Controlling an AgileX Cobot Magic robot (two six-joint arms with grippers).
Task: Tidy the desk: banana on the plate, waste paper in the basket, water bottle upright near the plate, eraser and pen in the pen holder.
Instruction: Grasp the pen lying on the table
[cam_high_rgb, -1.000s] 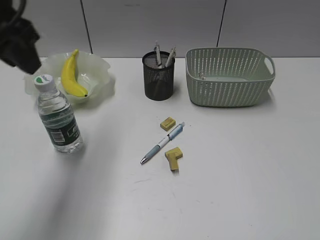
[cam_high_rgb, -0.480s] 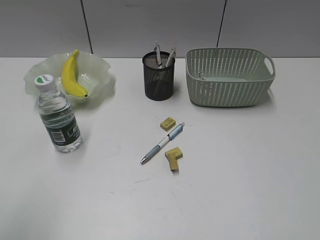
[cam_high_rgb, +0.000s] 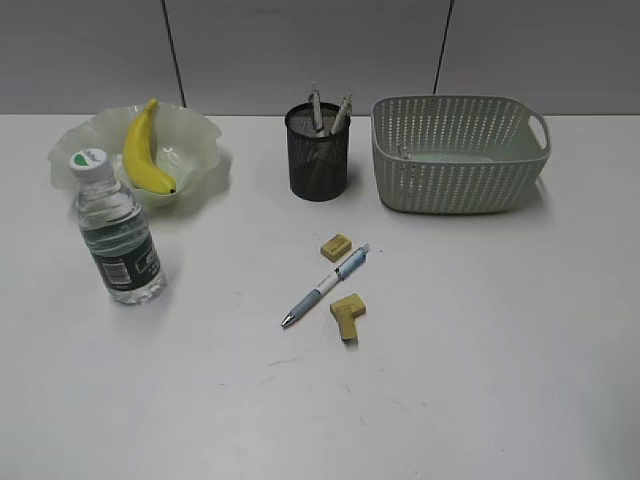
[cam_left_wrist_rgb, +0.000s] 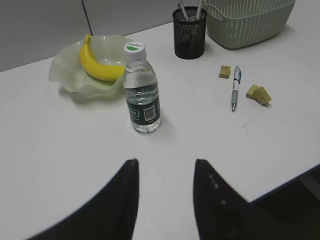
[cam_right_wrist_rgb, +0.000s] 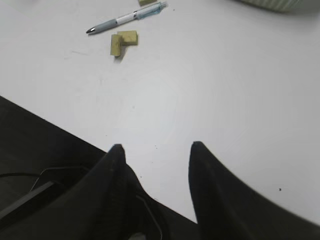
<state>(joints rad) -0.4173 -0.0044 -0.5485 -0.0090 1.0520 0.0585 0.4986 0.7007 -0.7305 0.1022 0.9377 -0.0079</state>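
Desk (cam_high_rgb: 500, 350): white tabletop, grey wall panels behind its far edge.

Far left corner: ruffled pale-green glass plate (cam_high_rgb: 195, 135) with the banana (cam_high_rgb: 140, 155) lying in it, stem toward the far edge, dark tip toward the near side.

Water bottle (cam_high_rgb: 115, 235): upright, white cap on, dark green label, standing on the desk just in front of the plate, near the left edge. Apart from the plate in the left wrist view, though close.

Far edge, middle: black mesh pen holder (cam_high_rgb: 318, 160), upright, with two pens (cam_high_rgb: 328, 110) sticking out of it. Just to its right, apart from it: sage-green perforated basket (cam_high_rgb: 458, 170). Something small and pale shows through its left wall; cannot tell what it is.

Desk centre: blue-and-white pen (cam_high_rgb: 325, 287) lying flat on a slant, tip toward the near left. Small yellow eraser piece (cam_high_rgb: 335, 247) just beside its far end. L-shaped yellow eraser piece (cam_high_rgb: 347, 315) just beside its near end. Neither clearly touches the pen.

Left gripper (cam_left_wrist_rgb: 165, 167): fingers spread, nothing between them, above bare desk on the near side of the bottle.

Right gripper (cam_right_wrist_rgb: 156, 150): fingers spread, empty, over the desk's near edge; pen and L-shaped piece lie well beyond it.

Neither gripper shows in the exterior view.
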